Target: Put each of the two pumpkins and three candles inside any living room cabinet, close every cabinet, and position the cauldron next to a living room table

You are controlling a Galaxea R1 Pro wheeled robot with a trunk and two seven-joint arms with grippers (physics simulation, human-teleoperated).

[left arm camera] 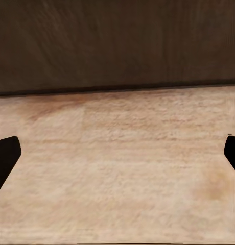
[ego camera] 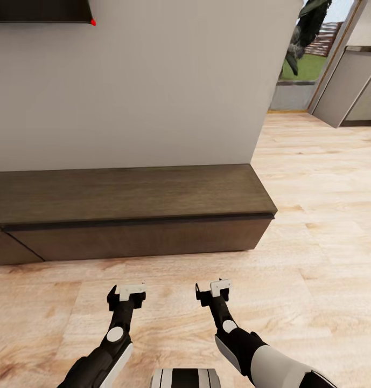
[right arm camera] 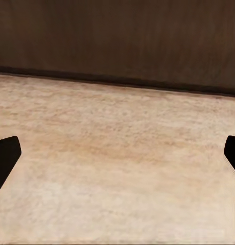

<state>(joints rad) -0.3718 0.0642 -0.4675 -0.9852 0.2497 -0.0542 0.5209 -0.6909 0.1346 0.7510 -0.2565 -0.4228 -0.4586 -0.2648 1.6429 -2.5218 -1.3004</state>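
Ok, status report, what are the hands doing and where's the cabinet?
Left hand and right hand open, empty, low over the floor. Cabinet dead ahead against the wall; the front facing the hands looks shut. Nothing between.
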